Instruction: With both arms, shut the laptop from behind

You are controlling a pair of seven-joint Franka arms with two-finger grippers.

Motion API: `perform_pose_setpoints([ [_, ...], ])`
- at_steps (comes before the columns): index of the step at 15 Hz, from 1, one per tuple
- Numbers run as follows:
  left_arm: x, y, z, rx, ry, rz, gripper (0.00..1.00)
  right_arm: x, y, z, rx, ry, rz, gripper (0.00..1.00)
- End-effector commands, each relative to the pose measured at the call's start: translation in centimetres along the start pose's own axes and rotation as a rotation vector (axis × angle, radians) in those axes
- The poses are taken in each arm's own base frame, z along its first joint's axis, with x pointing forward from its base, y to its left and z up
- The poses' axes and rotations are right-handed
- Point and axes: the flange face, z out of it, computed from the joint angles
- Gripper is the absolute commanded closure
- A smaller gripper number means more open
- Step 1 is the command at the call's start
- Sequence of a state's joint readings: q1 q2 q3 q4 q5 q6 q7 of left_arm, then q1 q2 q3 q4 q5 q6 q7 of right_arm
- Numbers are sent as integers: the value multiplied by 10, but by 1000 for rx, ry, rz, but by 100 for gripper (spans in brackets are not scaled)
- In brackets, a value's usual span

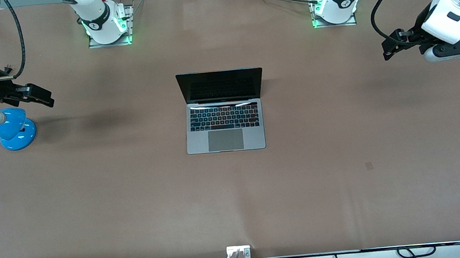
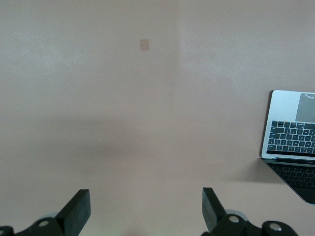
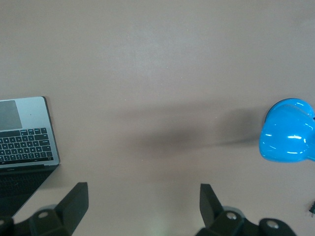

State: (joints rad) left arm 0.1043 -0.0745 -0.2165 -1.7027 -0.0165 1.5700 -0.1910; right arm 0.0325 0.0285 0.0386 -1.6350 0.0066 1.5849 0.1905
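The space-grey laptop (image 1: 224,121) stands open in the middle of the brown table (image 1: 313,188), its black screen upright and facing the front camera. It also shows in the left wrist view (image 2: 291,130) and in the right wrist view (image 3: 25,135). My left gripper (image 1: 389,47) hangs open and empty over bare table toward the left arm's end, well apart from the laptop; its own view shows it too (image 2: 146,200). My right gripper (image 1: 43,97) hangs open and empty over the right arm's end, also seen in its own view (image 3: 142,195).
A blue desk lamp (image 1: 14,128) stands on the table under the right arm, also in the right wrist view (image 3: 288,130). A small square patch (image 1: 369,165) marks the tabletop. The arm bases (image 1: 107,28) stand along the table's edge farthest from the front camera.
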Motion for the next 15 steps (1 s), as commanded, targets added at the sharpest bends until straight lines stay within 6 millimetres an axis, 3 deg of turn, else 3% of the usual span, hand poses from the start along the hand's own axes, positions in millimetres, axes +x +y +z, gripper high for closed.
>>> perform_pose_setpoints([
  [1, 0, -2, -6, 21, 2, 2, 0, -2, 0, -4, 17, 0, -3, 0],
  [15, 0, -3, -6, 20, 2, 0, 0, -3, 5, -4, 12, -11, -5, 0],
])
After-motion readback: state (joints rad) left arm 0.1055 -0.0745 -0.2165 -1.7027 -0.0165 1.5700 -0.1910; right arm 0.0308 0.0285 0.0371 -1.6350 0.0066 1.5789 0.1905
